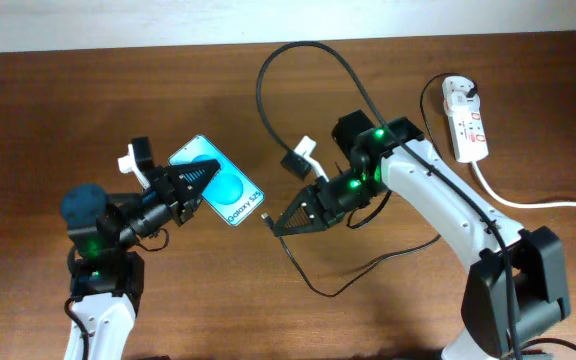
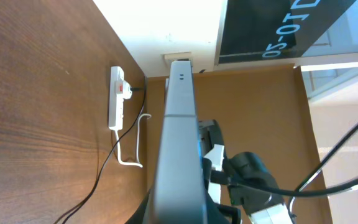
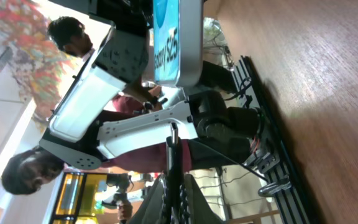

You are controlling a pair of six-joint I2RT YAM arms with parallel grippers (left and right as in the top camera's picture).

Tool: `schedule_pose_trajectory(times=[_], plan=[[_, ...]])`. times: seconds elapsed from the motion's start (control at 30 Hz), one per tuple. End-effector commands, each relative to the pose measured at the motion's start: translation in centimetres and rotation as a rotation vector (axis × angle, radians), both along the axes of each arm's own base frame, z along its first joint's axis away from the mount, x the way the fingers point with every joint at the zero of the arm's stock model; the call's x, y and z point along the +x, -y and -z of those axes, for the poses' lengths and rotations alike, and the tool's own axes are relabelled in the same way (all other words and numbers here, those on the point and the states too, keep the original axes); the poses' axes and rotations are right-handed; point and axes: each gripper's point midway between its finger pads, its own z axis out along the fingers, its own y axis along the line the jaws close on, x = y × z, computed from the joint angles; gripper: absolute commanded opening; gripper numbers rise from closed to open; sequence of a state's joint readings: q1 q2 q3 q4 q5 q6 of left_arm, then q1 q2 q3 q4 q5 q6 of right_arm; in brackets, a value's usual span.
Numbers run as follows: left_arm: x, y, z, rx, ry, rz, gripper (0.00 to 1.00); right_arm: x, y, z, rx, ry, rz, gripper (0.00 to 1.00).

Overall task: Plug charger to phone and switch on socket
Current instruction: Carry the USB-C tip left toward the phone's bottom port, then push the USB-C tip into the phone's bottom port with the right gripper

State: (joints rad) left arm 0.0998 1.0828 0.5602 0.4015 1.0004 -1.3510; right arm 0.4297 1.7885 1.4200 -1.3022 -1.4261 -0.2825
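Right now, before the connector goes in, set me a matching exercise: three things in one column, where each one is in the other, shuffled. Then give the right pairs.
Things
1. phone
2. charger, connector end
3. socket

Places
A. lying on the table, far right, its white cord trailing off
B. pinched in the right hand
C. gripped in the left hand, screen facing up

Pairs: 1-C; 2-B; 3-A
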Motion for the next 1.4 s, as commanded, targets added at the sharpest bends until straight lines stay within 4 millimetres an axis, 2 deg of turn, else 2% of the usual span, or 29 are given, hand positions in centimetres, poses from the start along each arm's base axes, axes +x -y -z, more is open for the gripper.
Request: schedule_pose_trajectory(times=[0.0,0.23,0.33,0.5,0.8,0.97,1.07,1.37], plan=[[0.3,0.1,-0.7,0.003,0.022,-0.011,0.00,-1.0,-1.0,-0.4,-0.004,-0.024,-0.031,0.04],[0.1,0.3,-0.7,0.002,0.022,0.004,0.00,-1.1,-1.2,-0.4,-0.005,-0.015,-0.037,0.04],[-0.3,1.2,-0.7,0.002,0.021,0.032,0.00,-1.0,-1.2,-0.4,0.000,-0.005,-0.037,0.04],[-0.5,1.5,-0.7,0.000,0.021,0.048,0.00,-1.0,-1.2,-0.4,0.000,-0.005,-0.037,0.04],[-0.6,1.5,-0.6,0.012,0.035,0.054,0.00,-1.1,-1.2,-0.4,-0.013,-0.032,-0.032,0.04],[-0.6,0.7,-0.4,0.013,0.025,0.049,0.00,-1.1,-1.2,-0.4,-0.014,-0.033,-0.032,0.04],[-0.6,0.7,0.3,0.026,0.005,0.049,0.00,-1.1,-1.2,-0.4,-0.015,-0.035,-0.032,0.04],[-0.9,0.9,0.1,0.007,-0.010,0.067,0.00,-1.1,-1.2,-0.3,-0.019,-0.032,-0.033,0.04]])
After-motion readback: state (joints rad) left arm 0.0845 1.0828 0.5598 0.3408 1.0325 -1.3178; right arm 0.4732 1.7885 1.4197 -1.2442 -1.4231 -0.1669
